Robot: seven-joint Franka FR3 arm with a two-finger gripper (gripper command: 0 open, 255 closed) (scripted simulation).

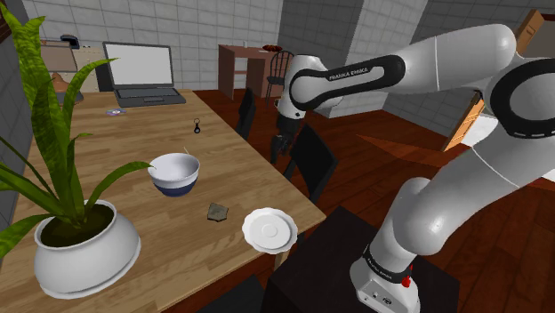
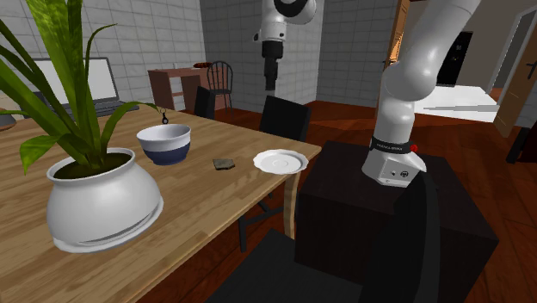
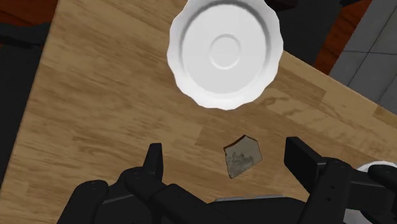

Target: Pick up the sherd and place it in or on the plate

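Pale wood forms the long table (image 1: 133, 142) in the shoulder view. On it, the small grey-brown, jagged sherd (image 1: 217, 211) lies flat towards the near right corner. It is just left of the white plate with a scalloped rim (image 1: 269, 229) and not touching it, and the plate sits at the table's right edge. Farther left stands a white bowl with a blue base (image 1: 174, 172). Nearest, at the shoulder view's left, is a round white pot holding a long-leaved green plant (image 1: 86, 249), and an open grey laptop (image 1: 140, 76) rests at the far end. A black chair (image 1: 311, 160) stands by the table's right side. The all-black gripper (image 1: 280, 149) hangs pointing down, well above the tabletop. In the second exterior view the sherd lies between bowl and plate, closer to the plate, and the gripper hangs high above and beyond them. In the wrist view the two fingers (image 3: 154, 164) stand spread apart, clasping nothing. The sherd shows between them on the table, untouched, with the plate just beyond it.
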